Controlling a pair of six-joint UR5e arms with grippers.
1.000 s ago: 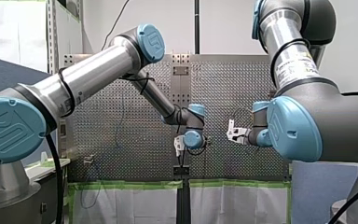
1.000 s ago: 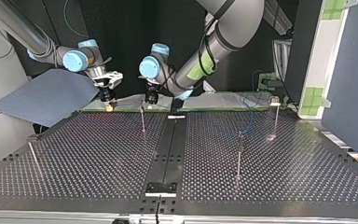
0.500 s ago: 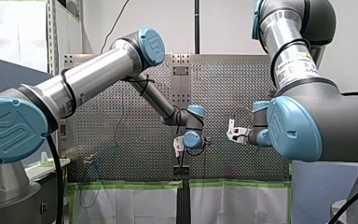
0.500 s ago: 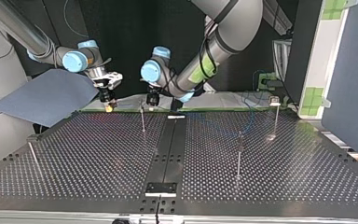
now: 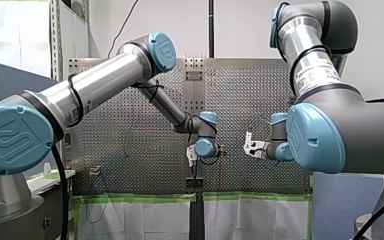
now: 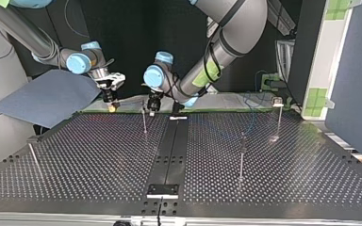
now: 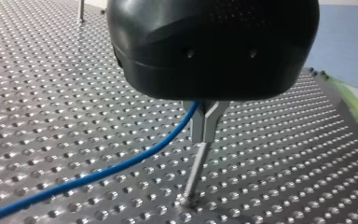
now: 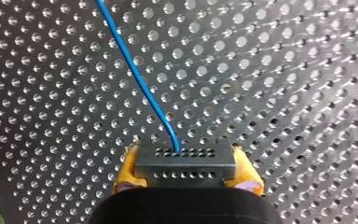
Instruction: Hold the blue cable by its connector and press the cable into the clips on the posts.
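In the right wrist view my right gripper (image 8: 186,161) is shut, its yellow pads (image 8: 127,170) clamping a dark grey connector (image 8: 184,171). The blue cable (image 8: 135,74) leaves the connector and runs off over the perforated table. My left gripper (image 7: 204,139), black with metal fingers, is shut just above a thin post (image 7: 195,172), and the blue cable (image 7: 121,163) runs into its fingers. In the top view my left gripper (image 6: 152,106) hangs at the post (image 6: 144,120) near the far edge, with my right gripper (image 6: 110,106) to its left.
More posts stand on the table: one at the top view's left (image 6: 33,157), one right of the middle (image 6: 241,157), and one at the far right (image 6: 278,115) with slack cable (image 6: 252,117) beside it. A blue-grey sheet (image 6: 47,96) lies beyond the table's left corner.
My left gripper has shifted slightly, still shut just above the post near the far edge. In the front view my left gripper has dropped a little. Both grips are unchanged.
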